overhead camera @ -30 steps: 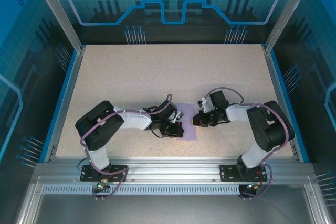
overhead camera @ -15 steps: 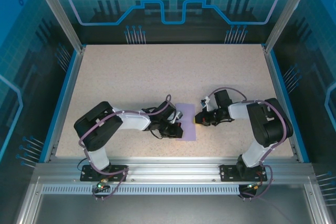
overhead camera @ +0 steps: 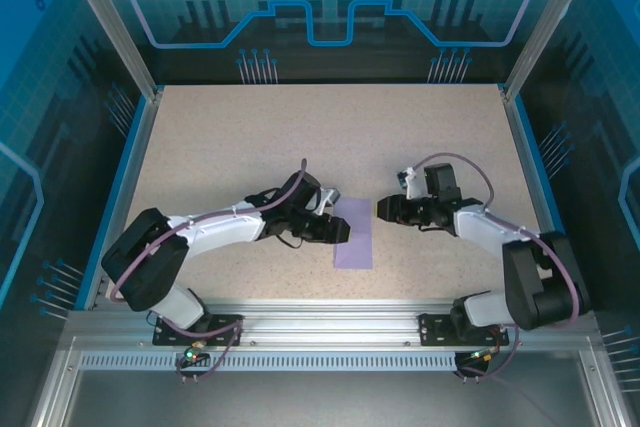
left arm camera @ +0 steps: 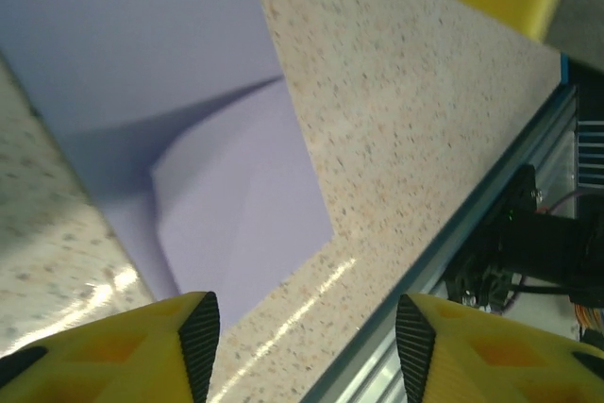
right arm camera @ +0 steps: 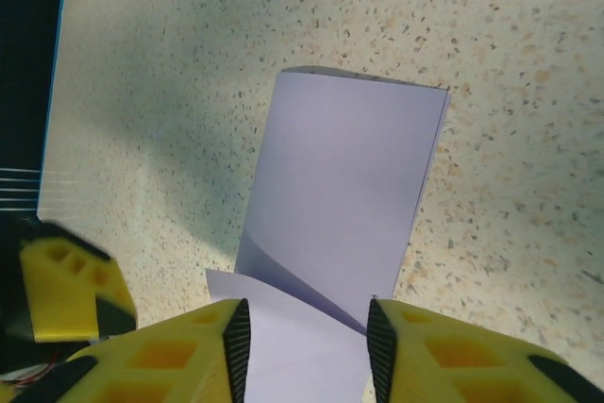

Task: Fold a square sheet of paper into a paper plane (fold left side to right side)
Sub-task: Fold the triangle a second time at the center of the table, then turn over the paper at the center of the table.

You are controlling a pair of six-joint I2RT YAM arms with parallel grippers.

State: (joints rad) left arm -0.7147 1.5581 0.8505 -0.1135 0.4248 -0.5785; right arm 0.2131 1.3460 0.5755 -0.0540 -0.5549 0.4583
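**Q:** What type of location is this?

**A:** A robot test cell in a laboratory.

**Q:** Which features identify it?

**A:** A blue-edged speckled table (overhead camera: 250, 137) is enclosed by aluminium posts (overhead camera: 106, 22) and blue panels (overhead camera: 330, 7) printed with gear and circuit graphics. Two cabled robot arms, the left arm (overhead camera: 215, 234) and the right arm (overhead camera: 490, 230), are bolted to a slotted aluminium rail (overhead camera: 320, 324) at the near edge.

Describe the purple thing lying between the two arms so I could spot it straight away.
Start with the speckled beige table. Near its front edge, between the left gripper and the right gripper, lies a sheet of paper. It is a pale lavender, narrow rectangle folded double, flat beside the bulky white-and-black arms.
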